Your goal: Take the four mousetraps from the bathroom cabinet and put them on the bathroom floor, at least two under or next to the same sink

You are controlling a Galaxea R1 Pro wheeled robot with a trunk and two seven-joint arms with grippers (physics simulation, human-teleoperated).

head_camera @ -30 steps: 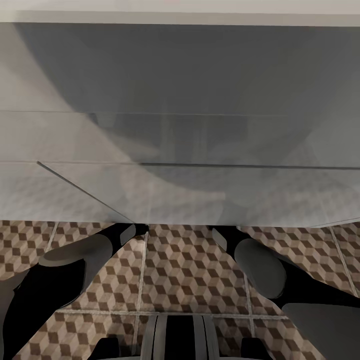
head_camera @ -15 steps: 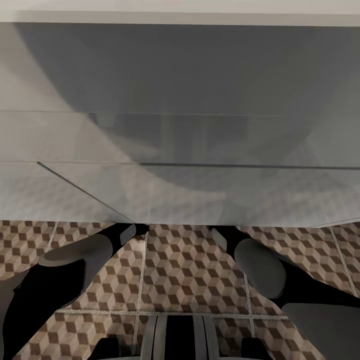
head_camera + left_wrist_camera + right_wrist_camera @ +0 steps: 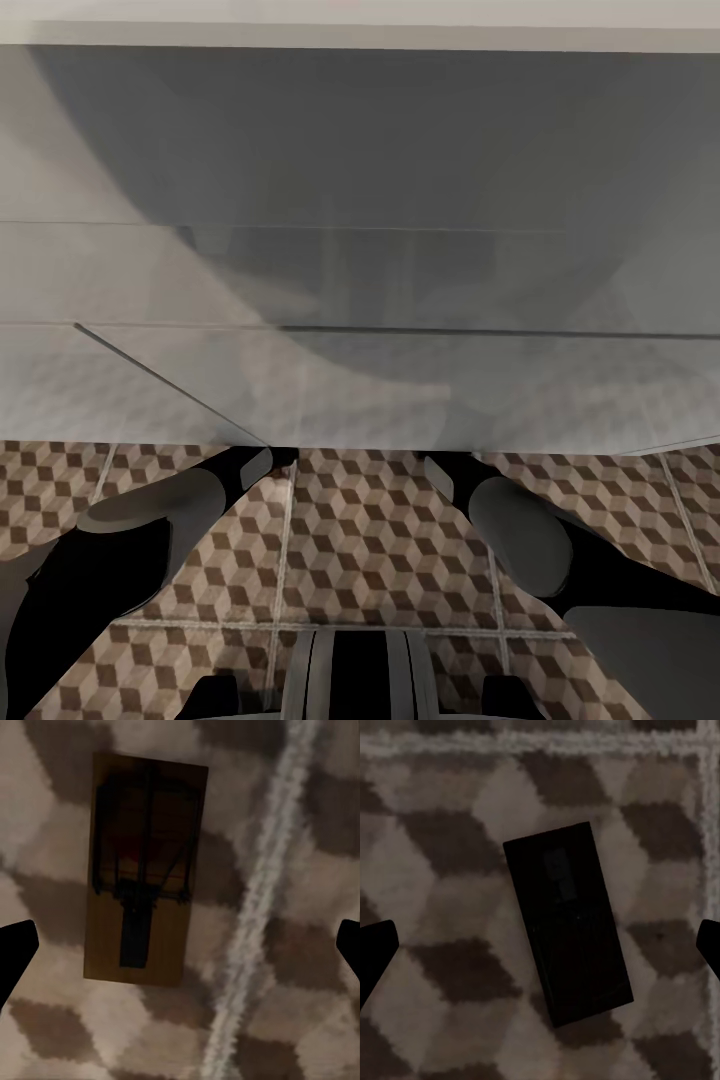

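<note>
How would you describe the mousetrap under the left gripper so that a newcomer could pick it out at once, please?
Start from the cube-patterned bathroom floor in the left wrist view and find the pale grout line crossing it. Beside that line, not touching it, the mousetrap lies flat. It is a brown wooden rectangle with dark metal parts, lighter than the near-black one in the right wrist view.
</note>
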